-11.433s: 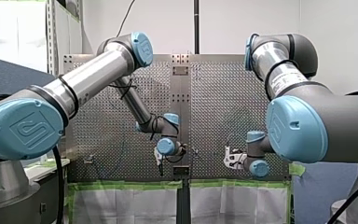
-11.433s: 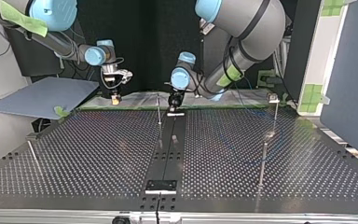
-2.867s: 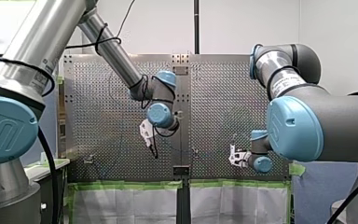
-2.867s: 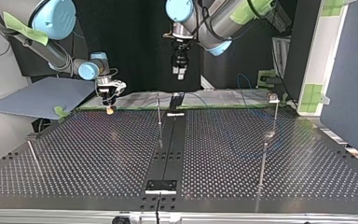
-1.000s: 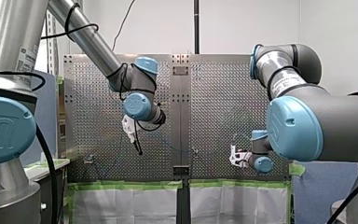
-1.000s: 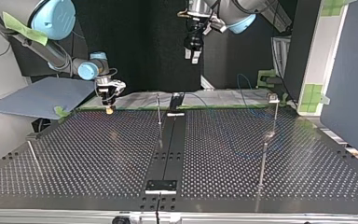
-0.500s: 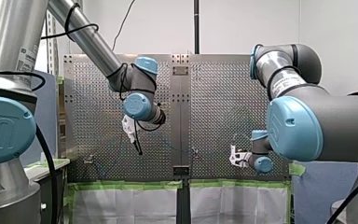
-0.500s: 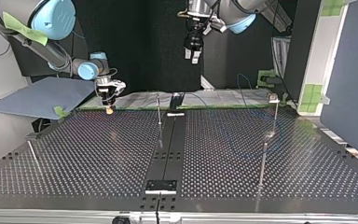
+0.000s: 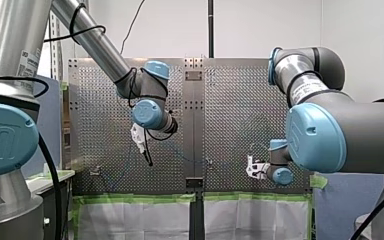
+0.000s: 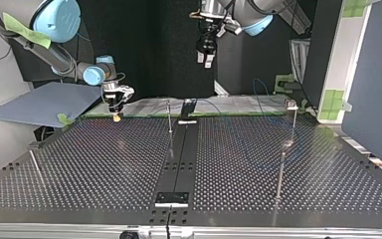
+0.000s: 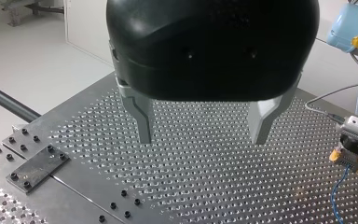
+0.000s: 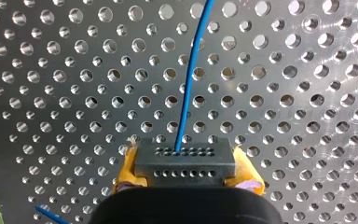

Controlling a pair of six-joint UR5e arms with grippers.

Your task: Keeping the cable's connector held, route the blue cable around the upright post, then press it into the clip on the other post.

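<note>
my left fingers (image 11: 144,122): bare metal, spread wide apart, nothing between them, hanging high over the perforated counter (image 11: 205,186). my right fingers (image 12: 127,171): yellow pads, clamped on the connector (image 12: 184,161), a dark block with rows of small holes, held low at the counter's far edge, towards the top view's left. the blue cable (image 12: 191,79) leaves the connector's middle and runs straight ahead over the holes. in the left wrist view the connector sits off to one side of my open fingers, with the cable dropping from it to the counter. a thin upright post (image 10: 169,117) stands beside the dark centre strip (image 10: 181,154), well apart from the connector. a second post (image 10: 294,124) at the top view's right carries the clip (image 10: 292,104) on top. the cable's course near the posts is too faint to trace.
</note>
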